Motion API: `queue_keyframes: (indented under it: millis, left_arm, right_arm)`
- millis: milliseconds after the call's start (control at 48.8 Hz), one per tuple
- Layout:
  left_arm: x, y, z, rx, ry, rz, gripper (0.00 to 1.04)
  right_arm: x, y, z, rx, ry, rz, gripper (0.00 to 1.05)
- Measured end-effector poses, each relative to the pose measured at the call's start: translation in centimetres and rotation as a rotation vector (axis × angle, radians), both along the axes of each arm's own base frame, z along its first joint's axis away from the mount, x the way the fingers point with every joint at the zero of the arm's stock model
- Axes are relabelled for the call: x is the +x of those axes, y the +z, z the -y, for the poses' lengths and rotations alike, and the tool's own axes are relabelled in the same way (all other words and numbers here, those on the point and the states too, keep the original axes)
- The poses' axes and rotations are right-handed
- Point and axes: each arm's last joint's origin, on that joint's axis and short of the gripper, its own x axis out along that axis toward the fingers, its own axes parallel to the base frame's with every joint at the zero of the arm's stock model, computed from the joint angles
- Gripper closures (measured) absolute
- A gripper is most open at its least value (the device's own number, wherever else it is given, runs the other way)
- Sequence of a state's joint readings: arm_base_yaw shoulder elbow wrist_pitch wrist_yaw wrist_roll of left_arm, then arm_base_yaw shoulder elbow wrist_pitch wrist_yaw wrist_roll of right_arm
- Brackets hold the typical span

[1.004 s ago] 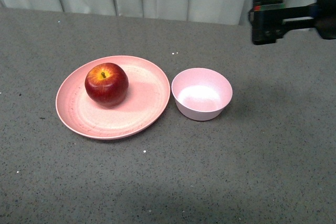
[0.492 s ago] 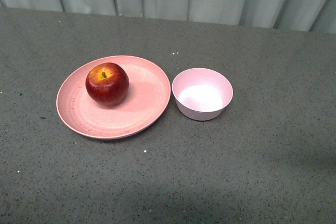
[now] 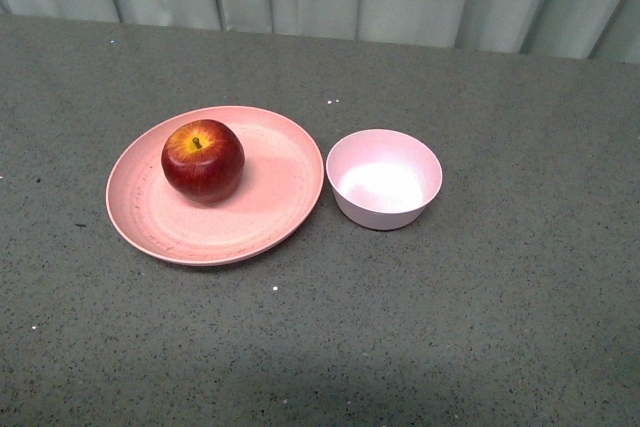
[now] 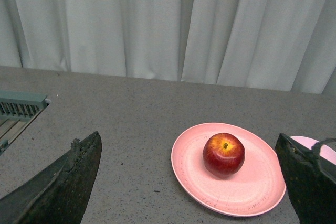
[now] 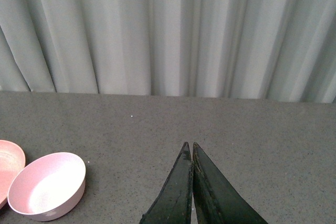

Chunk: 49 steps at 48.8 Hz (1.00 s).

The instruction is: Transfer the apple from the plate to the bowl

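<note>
Status: transfer not started. The apple (image 3: 203, 160) sits stem-up on the plate (image 3: 270, 212), on the half farther from the bowl (image 3: 380, 215). The bowl stands empty on the tabletop (image 3: 450, 327), just beside the plate's rim on my right.

My left fingers (image 4: 73, 182) are spread wide with nothing between them; the left wrist view shows the apple ahead of them, well apart. My right fingers (image 5: 207, 192) are pressed together, tip to tip, gripping nothing, and they point past the bowl.

Remaining steps, as I judge them: reach, grasp the apple, lift, carry across, release into the bowl.

Change from one second ago: my right arm then showed at the upper right of the front view; it is now out of that view. Apple, plate and bowl have not shifted.
</note>
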<state>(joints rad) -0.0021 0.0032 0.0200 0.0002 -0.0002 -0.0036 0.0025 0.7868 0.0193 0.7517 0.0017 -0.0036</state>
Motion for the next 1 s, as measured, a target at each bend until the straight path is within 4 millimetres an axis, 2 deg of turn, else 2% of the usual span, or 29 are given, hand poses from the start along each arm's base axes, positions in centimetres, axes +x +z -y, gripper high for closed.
queue_keyframes:
  millis: [225,1004]
  left_arm:
    - [0.0,0.0,0.0,0.0,0.0,0.0,0.07]
    - [0.0,0.0,0.0,0.0,0.0,0.0,0.07]
  right_arm:
    - [-1.3,0.2,0.0,0.0,0.0,0.008,1.04]
    - [-3.6,0.7,0.0,0.0,0.0,0.025,1.04]
